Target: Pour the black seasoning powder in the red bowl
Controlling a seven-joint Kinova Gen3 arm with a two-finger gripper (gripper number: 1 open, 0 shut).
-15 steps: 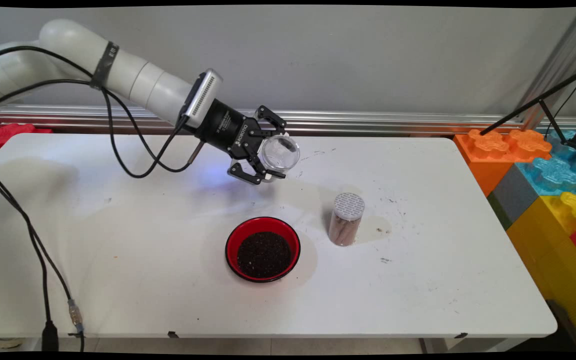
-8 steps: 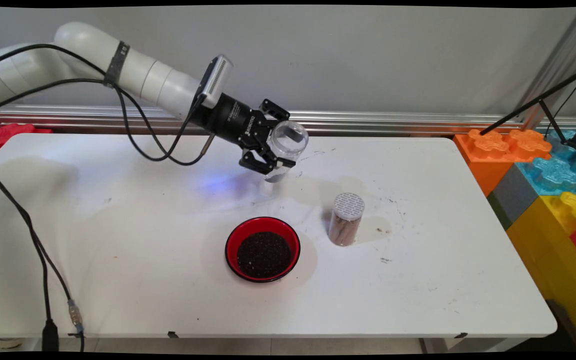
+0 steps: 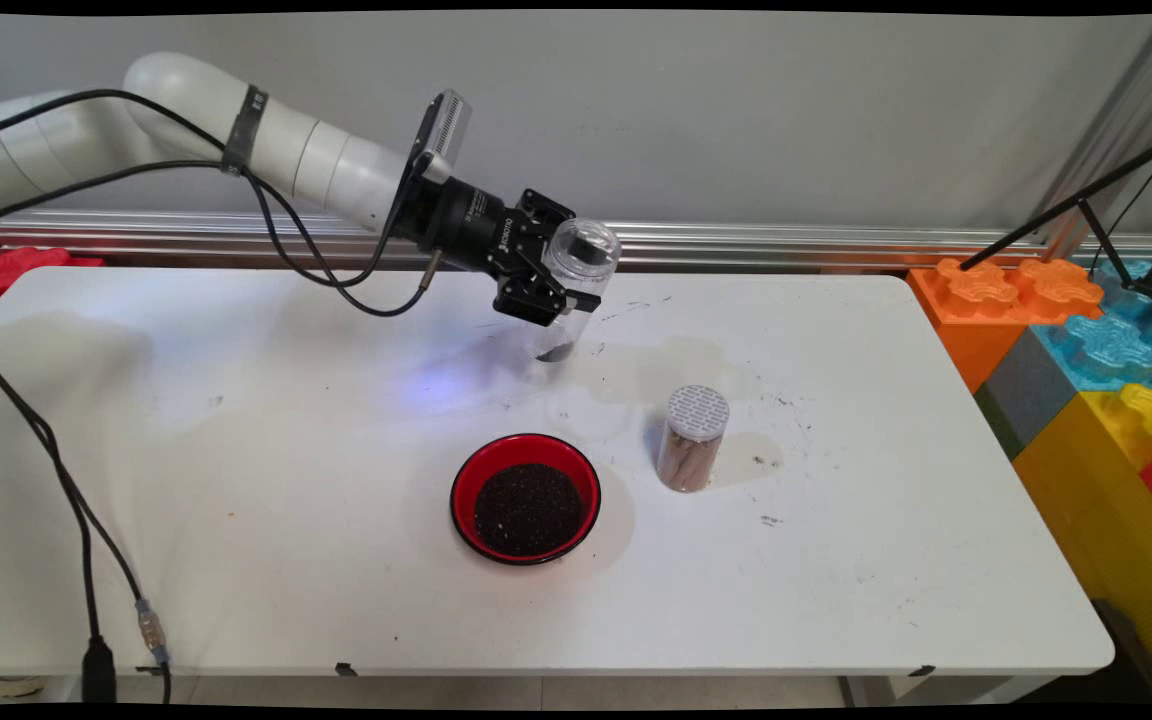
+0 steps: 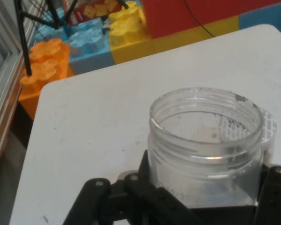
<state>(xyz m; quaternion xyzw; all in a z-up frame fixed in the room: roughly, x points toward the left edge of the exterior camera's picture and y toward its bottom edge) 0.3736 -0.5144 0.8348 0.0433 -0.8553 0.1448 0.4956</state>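
Fingers of the gripper (image 3: 558, 288) are squeezed shut on a clear jar (image 3: 573, 283), held nearly upright in the air over the far side of the white table (image 3: 236, 500). The jar looks almost empty, with just a few dark bits at its bottom. Nearer, a red bowl (image 3: 526, 497) is full of dark grains, and just beside it stands a shaker jar (image 3: 693, 438) with brown stuff inside.

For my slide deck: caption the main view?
Gripper holds a clear open jar above the white table, behind a red bowl.
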